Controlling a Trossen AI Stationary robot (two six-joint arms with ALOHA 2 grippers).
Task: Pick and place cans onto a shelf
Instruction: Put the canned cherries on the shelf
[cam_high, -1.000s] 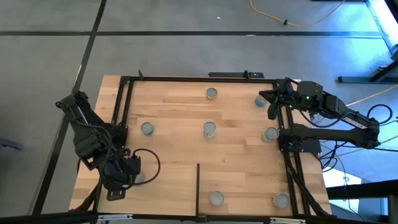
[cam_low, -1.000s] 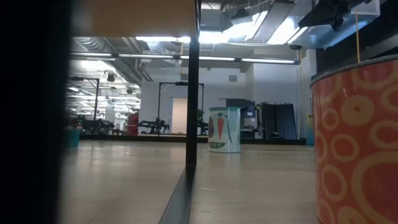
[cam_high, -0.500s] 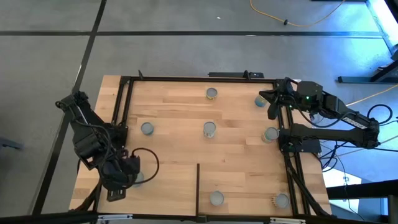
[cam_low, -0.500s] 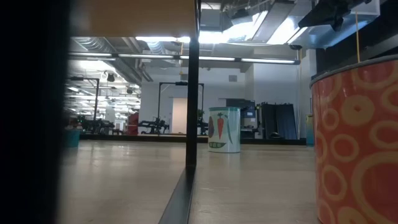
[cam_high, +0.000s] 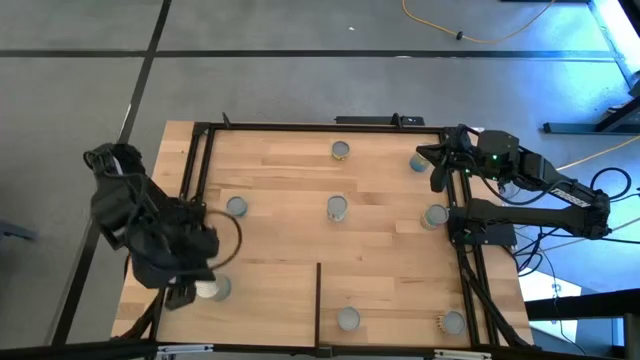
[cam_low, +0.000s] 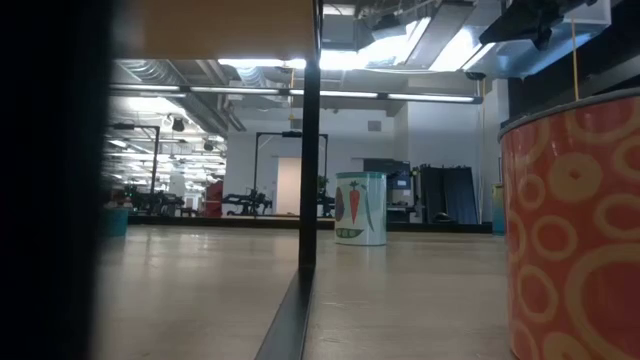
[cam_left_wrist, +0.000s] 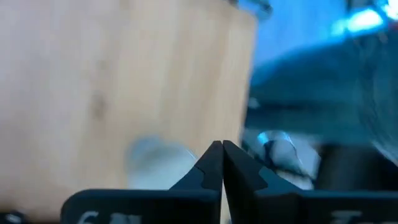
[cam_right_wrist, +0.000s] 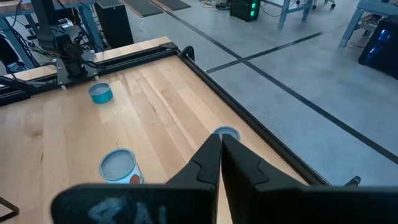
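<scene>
The left gripper (cam_left_wrist: 222, 163) is clenched, its fingers pressed together with nothing between them, and it hangs over the near left part of the bench (cam_high: 290, 190). A can (cam_high: 213, 289) with a whitish top stands on the bench just beside it, free of it. The right gripper (cam_right_wrist: 220, 160) is also clenched and empty, at the far right corner, close by a teal can (cam_high: 419, 162).

Other cans stand apart over the bench: one at far centre (cam_high: 340, 150), one at mid-left (cam_high: 236, 206), one in the middle (cam_high: 337, 207), one at the right edge (cam_high: 434, 215), and two near the front (cam_high: 347, 319) (cam_high: 452, 322). A thin black upright (cam_high: 318, 300) rises from the near centre.
</scene>
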